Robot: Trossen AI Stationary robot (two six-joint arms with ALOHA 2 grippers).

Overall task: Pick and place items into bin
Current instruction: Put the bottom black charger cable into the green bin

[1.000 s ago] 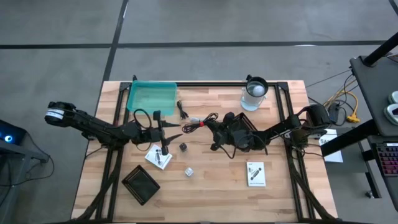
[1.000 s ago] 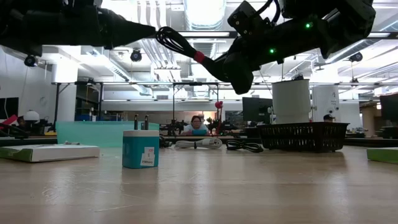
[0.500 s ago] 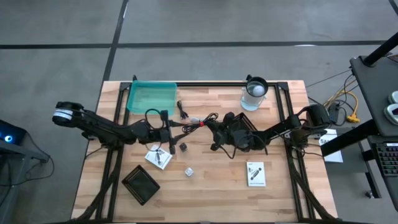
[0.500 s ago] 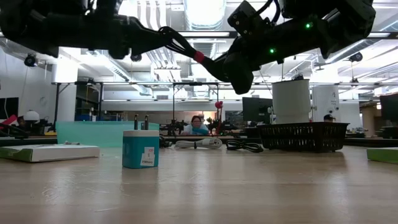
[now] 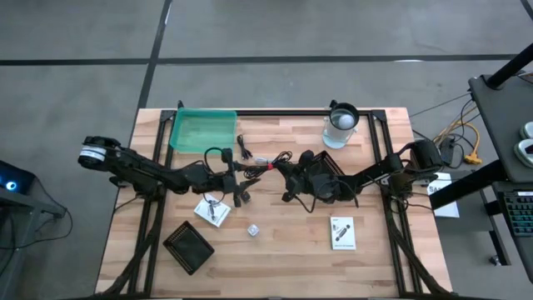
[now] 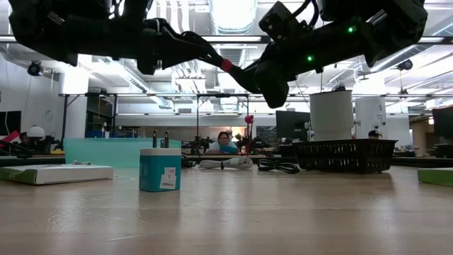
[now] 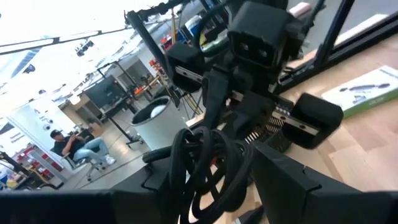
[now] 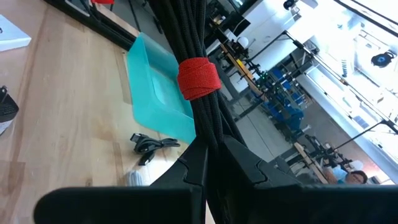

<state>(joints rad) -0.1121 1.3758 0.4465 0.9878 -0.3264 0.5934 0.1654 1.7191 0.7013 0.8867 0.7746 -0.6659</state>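
The black-and-red cable (image 5: pixel 260 166), a coiled black bundle with a red band (image 8: pixel 199 78), hangs in the air over the table's middle. My right gripper (image 5: pixel 284 172) comes from the table's right and is shut on it. My left gripper (image 5: pixel 241 182) reaches in from the left, open. In the left wrist view its fingers (image 7: pixel 292 180) stand on either side of the cable's loops (image 7: pixel 208 165); whether they touch, I cannot tell. A thin black cable (image 5: pixel 244 148), a white cube (image 5: pixel 252 230) and two white packets (image 5: pixel 212 210) (image 5: pixel 342 232) lie on the wood. My right gripper pinches the cable bundle between its two fingers just behind the red band (image 8: pixel 203 127). The fingers come about level from the table's right, and the bundle sticks forward from them toward the left arm. It is lifted clear of the table (image 6: pixel 226 65).
The teal bin (image 5: pixel 202 129) sits at the far left of the table. A clear cup with a white ball (image 5: pixel 341 125) stands far right. A black mesh tray (image 5: pixel 190 247) lies near left, and a black basket (image 6: pixel 347 154) by the right arm. A teal-and-white cube (image 6: pixel 161 168) stands close to the low camera.
My left arm has reached toward the table's right, bringing its gripper from beside the packet up to the looped end of the cable held by my right gripper. The right arm and the cable have stayed where they were.
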